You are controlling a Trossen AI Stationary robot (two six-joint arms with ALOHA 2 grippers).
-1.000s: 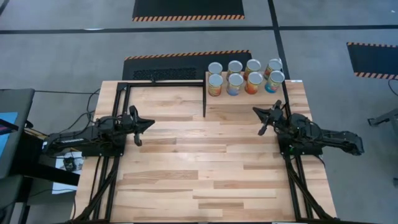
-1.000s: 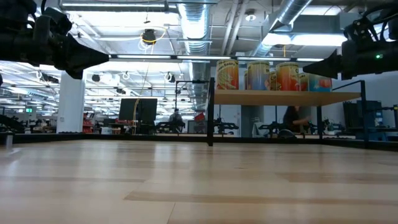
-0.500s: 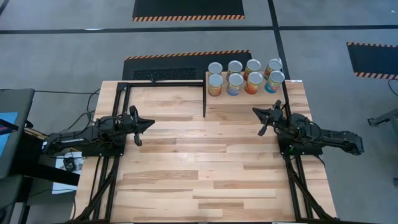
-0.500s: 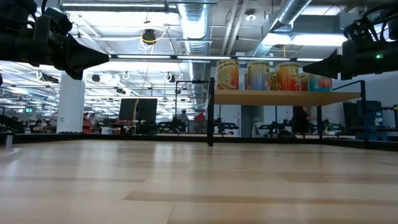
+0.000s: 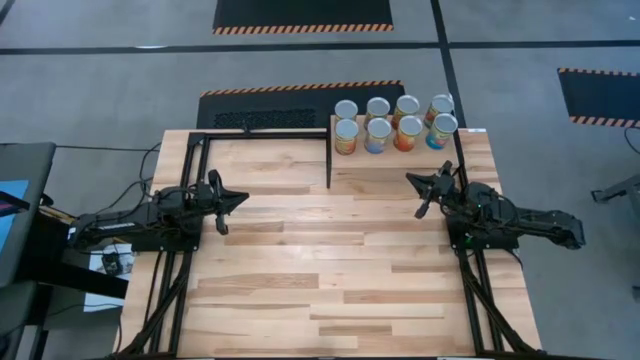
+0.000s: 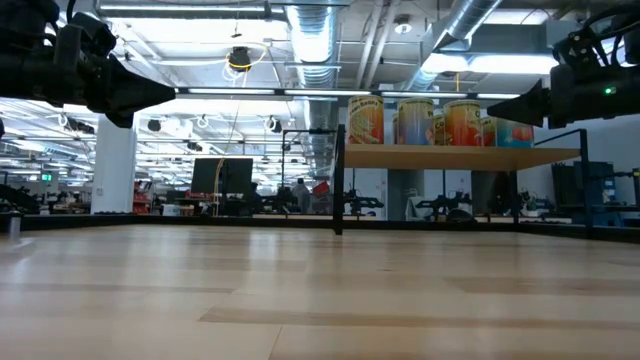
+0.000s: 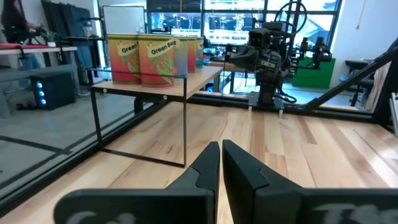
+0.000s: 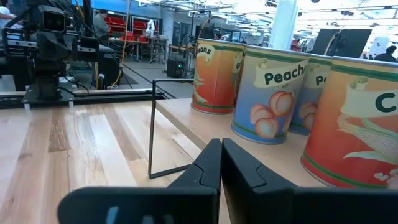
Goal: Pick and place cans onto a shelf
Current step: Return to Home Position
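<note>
Cans (image 5: 392,126) are standing on shelf (image 5: 460,158), probably rigid, weighty, slick-sided, best gripped mid-label; left gripper (image 5: 240,197) and right gripper (image 5: 410,178) are hovering, fingers pressed together.

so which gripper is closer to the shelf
Right. The right gripper sits just off the front of the shelf; the left gripper is farther off, by the black frame.

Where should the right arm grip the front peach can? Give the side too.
Probably its round side wall, coming level from the shelf's open front edge: the peach can stands upright, another can stands behind it, and narrow gaps either side could admit the fingers.
</note>
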